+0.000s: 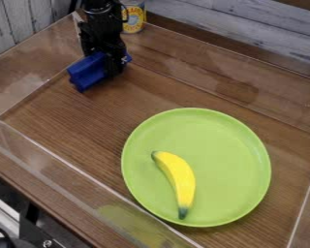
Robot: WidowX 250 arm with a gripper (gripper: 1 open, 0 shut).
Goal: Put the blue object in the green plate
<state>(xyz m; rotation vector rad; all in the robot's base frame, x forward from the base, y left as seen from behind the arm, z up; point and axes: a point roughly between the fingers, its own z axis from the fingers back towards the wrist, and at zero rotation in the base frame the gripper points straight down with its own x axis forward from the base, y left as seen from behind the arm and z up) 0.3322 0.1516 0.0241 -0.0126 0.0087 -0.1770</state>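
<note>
Partly hidden, jaws (108,56) over blue object (88,71), grip state unclear.

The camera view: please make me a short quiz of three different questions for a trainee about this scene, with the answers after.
1. True or false: the blue object already lies in the green plate.
2. Multiple choice: what lies in the plate now? A) a banana B) a spoon C) nothing
3. Fill the gap: the gripper is at the far-left part of the table, right at the ____ object.

Key
1. False: it sits on the wooden table, far from the plate.
2. A
3. blue; whether the jaws are closed on it cannot be seen.
</note>
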